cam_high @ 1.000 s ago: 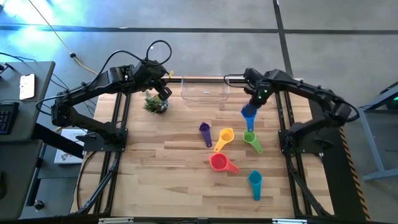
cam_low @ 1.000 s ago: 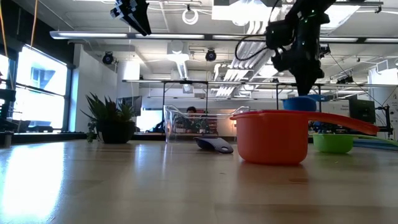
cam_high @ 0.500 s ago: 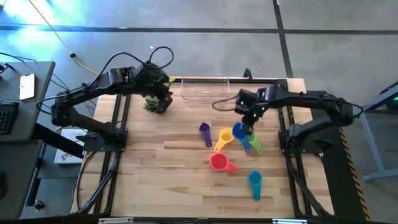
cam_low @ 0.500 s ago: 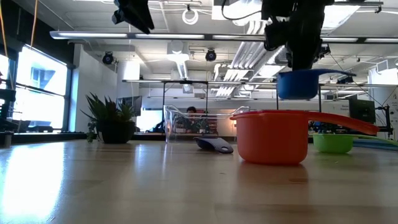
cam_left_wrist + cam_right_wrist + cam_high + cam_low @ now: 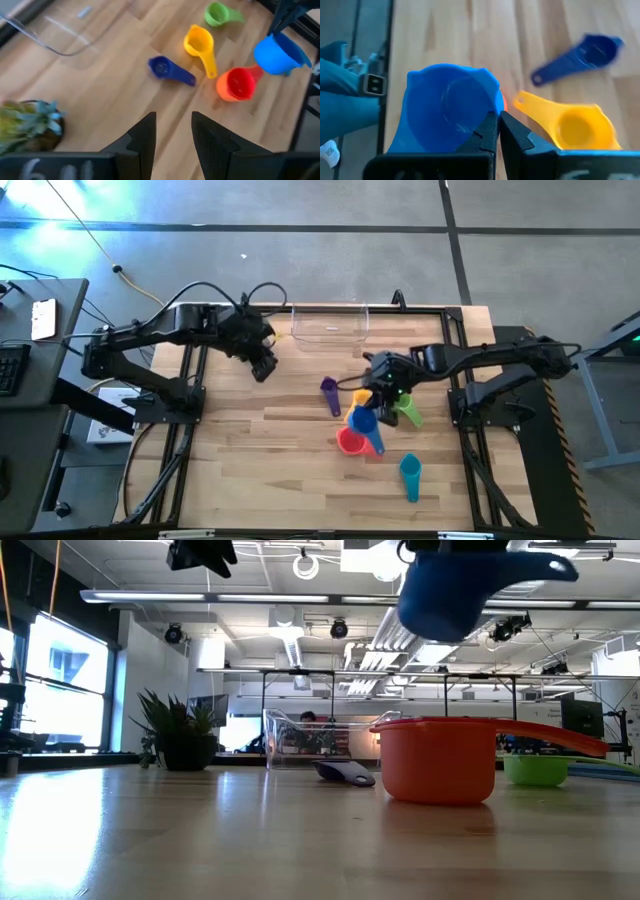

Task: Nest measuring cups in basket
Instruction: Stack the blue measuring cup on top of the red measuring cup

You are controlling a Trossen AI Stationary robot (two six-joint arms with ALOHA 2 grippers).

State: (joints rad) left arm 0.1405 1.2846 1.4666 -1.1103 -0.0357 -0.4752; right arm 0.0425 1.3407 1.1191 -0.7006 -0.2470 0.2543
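Above table (image 5: 250, 450): blue cup (image 5: 362, 421) in right claw (image 5: 374, 402)

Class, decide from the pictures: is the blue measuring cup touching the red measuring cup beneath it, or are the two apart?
Apart. The low view shows the blue measuring cup, held by the right gripper, hanging in the air with open space between it and the red measuring cup on the table.

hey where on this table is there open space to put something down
The near-left wood, from the left arm's side to the red cup, is bare. So is the strip between the basket and the purple cup. The right-center is crowded: the right gripper holds the blue cup above the red, yellow, green and teal cups.
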